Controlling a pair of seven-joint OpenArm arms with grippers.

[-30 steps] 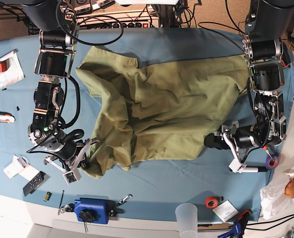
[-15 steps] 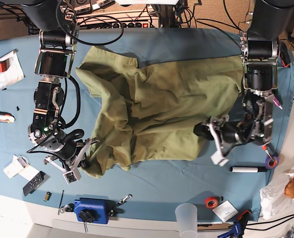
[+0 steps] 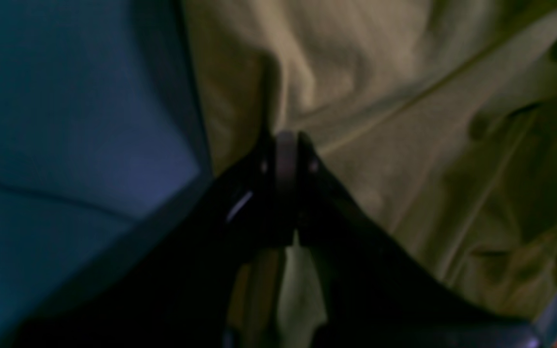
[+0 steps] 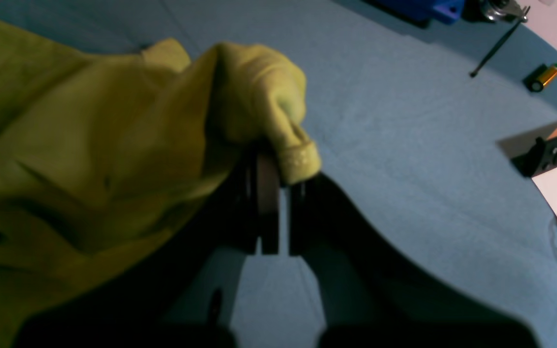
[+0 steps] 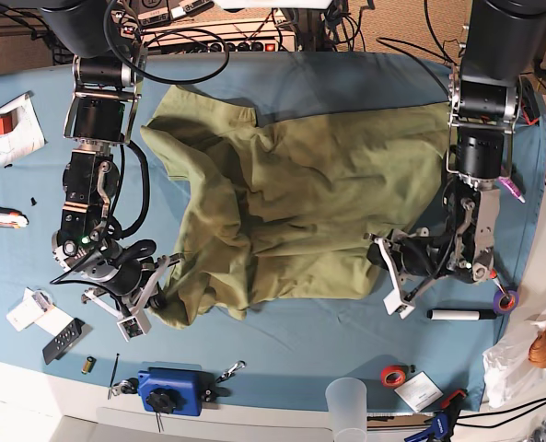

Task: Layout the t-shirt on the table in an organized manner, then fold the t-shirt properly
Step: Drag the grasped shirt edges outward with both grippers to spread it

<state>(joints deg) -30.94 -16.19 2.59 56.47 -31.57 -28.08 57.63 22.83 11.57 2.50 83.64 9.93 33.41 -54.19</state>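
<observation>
T-shirt (image 5: 291, 203) rumpled mid-table (image 5: 300, 327), unspread. Right gripper (image 4: 278, 186) clamped on near-left hem corner. Left gripper (image 3: 285, 159) pinched together at shirt's near-right edge; fabric between tips unclear. Risk: thin pinch slips when pulled, corner drops, bunching worsens.

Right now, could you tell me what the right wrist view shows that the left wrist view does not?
Only the right wrist view shows the right gripper shut on a bunched hem of the t-shirt, plus a small battery and a black remote. Only the left wrist view shows the left gripper closed at the shirt's edge. Both show olive fabric lying on the teal table.
</observation>
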